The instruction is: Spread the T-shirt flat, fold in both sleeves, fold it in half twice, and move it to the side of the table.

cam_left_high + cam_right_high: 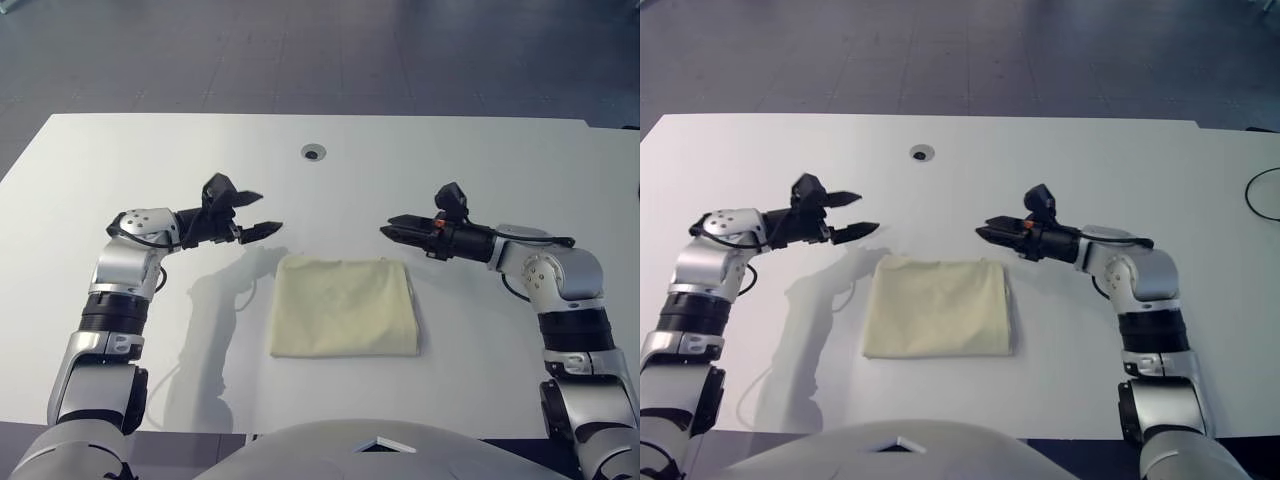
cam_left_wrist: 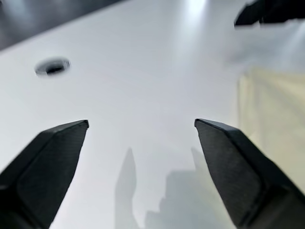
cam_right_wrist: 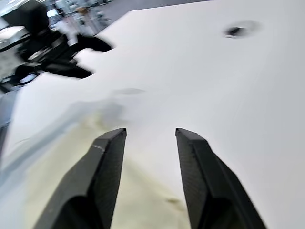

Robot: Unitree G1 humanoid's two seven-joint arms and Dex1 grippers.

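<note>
the t-shirt [image 1: 345,305] lies on the near middle of the white bench [image 1: 120,160] as a compact pale yellow rectangle, so we judge the folds done and only the move to the side of the bench left.

the left pincer [image 1: 270,211] hangs just beyond the shirt's far left corner with its jaws wide apart and nothing between them. the right pincer [image 1: 386,226] hangs just beyond the far right corner. its jaws are apart too, but with a narrower gap, and it is also empty. neither one touches the cloth.

what could go wrong from here, in our opinion:

- if a pincer closes on the top layer only, the lower layers stay on the bench and the packet opens when it is lifted. the right side of the shirt shows a loose edge, so this side looks the more risky one.
- if only one pincer pulls, or one pulls sooner than the other, the rectangle can turn or wrinkle as it slides.
- the narrower right pincer may push the folded edge away instead of taking it in, because several layers are thick.
- if the jaws come down too steep, the tips can press on the bench and miss the cloth.
- a small round hole [image 1: 314,152] sits in the far part of the bench, well apart from the shirt. we think a move to the left or right will not meet it.
</note>
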